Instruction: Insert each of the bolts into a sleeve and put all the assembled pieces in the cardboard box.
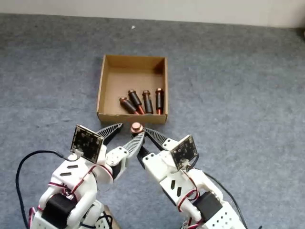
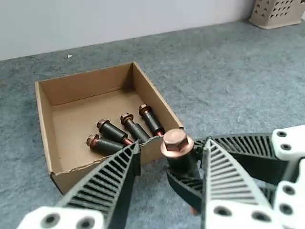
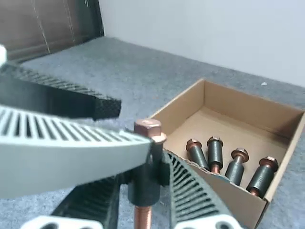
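Bolt shank cut off at the edge (right wrist view), sleeve partly hidden by right gripper

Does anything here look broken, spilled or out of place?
Nothing much. Four assembled pieces lie loosely in the cardboard box, some slanted. A fifth bolt stands upright in its sleeve just outside the box's front wall, clamped by the right gripper, not dropped.

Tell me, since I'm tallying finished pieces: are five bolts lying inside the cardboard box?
No, four sleeved bolts lie in the box; the fifth bolt stands upright just outside its near wall.
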Available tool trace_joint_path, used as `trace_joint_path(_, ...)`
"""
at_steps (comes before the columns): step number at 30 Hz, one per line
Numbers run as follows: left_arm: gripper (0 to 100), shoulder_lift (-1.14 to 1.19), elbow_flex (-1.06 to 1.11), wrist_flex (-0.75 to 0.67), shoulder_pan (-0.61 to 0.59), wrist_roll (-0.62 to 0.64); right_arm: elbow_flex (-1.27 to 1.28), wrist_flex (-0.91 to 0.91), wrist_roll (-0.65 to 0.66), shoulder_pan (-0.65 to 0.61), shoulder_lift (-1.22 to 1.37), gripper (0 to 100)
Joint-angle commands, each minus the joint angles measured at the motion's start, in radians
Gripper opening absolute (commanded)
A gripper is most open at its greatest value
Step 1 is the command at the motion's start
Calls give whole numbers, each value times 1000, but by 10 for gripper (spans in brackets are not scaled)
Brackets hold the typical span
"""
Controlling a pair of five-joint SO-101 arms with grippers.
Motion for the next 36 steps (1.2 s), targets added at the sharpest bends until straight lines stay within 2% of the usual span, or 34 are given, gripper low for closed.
trace_joint_path(1,228,-10,-44,15,-5,-2,93,-31,-11,44,-30,5)
trace_joint_path(4,228,-10,-54,20,-28,-2,93,-31,-11,114,-30,5)
trace_joint_path(9,171,-8,-56,15,-213,38,93,-25,-12,237,-27,5)
trace_joint_path(14,109,-8,25,-100,-288,40,88,-31,-12,331,-25,5)
trace_joint_path(20,98,-8,120,-221,-306,40,-27,-102,2,285,-21,5)
trace_joint_path(26,98,-8,124,-219,-305,40,-54,-323,189,197,-7,5)
trace_joint_path(29,98,-8,137,-224,-305,40,-61,-389,241,182,97,5)
trace_joint_path(36,98,-8,142,-226,-305,40,-174,-611,247,191,521,5)
